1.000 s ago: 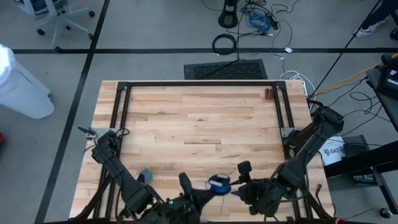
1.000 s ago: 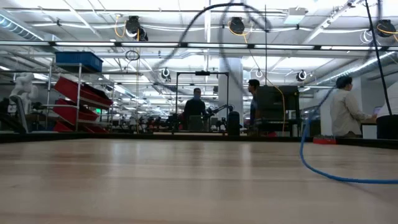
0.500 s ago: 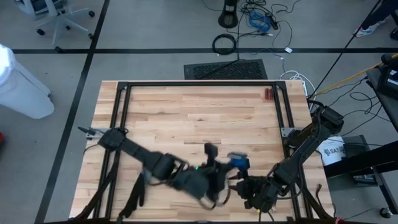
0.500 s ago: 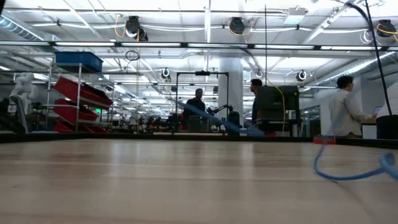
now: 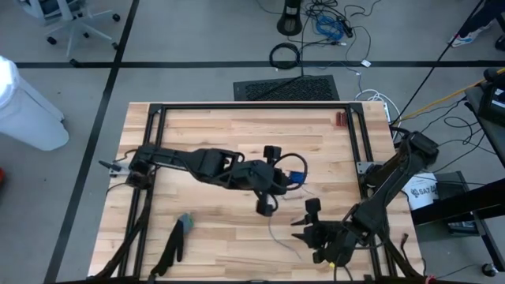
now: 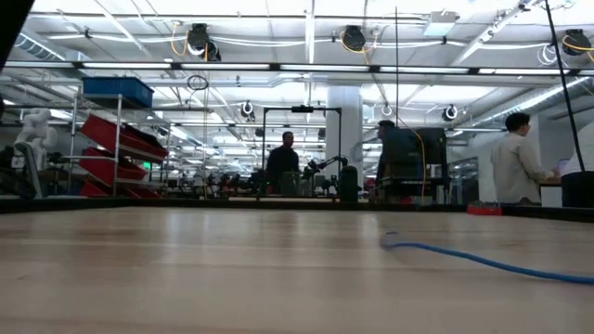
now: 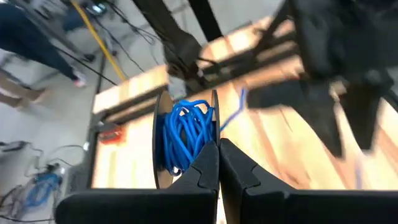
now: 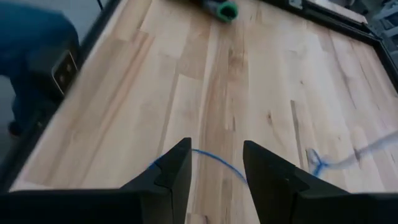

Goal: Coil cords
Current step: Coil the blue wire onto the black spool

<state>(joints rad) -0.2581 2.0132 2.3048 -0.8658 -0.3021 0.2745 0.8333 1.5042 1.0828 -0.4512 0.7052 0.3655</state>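
Observation:
The cord is blue and is wound on a small dark spool (image 5: pixel 296 177) over the middle of the table. My left gripper (image 5: pixel 285 180) is shut on the spool (image 7: pixel 183 134). The cord's loose end (image 5: pixel 273 227) runs from the spool toward the near edge and lies on the wood (image 6: pixel 464 259). My right gripper (image 5: pixel 306 223) stands open near the table's near edge, right of centre. In the right wrist view the loose cord (image 8: pixel 214 160) on the table shows between my right gripper's (image 8: pixel 214 171) fingers, which do not touch it. My left gripper pinches the rim of one of the spool's flanges (image 7: pixel 214 127) between its two shut fingers, at their free ends. The fingers slant down toward the table's right side. The spool is lifted clear of the table with its flanges on edge, and the cord trails slack from it.
A black metal frame (image 5: pixel 252 106) runs round the table's far and side edges. A green-tipped tool with dark handles (image 5: pixel 181 229) lies near the left front. A small red thing (image 5: pixel 341 119) lies at the far right. Bare wood lies across the far half.
My left gripper has swung from the table's near edge toward its middle and far side, staying shut and carrying the spool. The trailing cord, which hung in a loop above the wood, now lies along the table.

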